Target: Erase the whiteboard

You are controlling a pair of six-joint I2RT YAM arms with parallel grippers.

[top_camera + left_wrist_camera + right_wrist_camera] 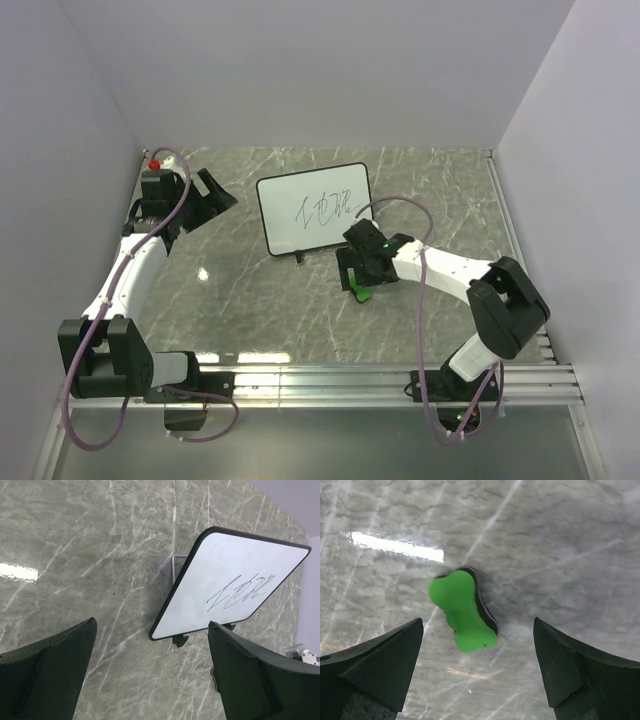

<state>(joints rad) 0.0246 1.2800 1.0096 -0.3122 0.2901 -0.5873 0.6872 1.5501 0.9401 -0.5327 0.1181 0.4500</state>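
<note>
The whiteboard (314, 207) stands on its small black feet in the middle of the table, with dark scribbles on it; the left wrist view shows it too (235, 580). A green eraser (462, 611) with a black underside lies on the table just below my right gripper (477, 667), which is open above it. From the top view the eraser (362, 293) is in front of the board and my right gripper (360, 275) hovers over it. My left gripper (205, 205) is open and empty, left of the board, not touching it (150, 672).
The grey marble table (250, 290) is walled at the back and both sides. A metal rail (380, 380) runs along the near edge by the arm bases. A small red fitting (155, 162) sits on top of my left gripper in the back left corner.
</note>
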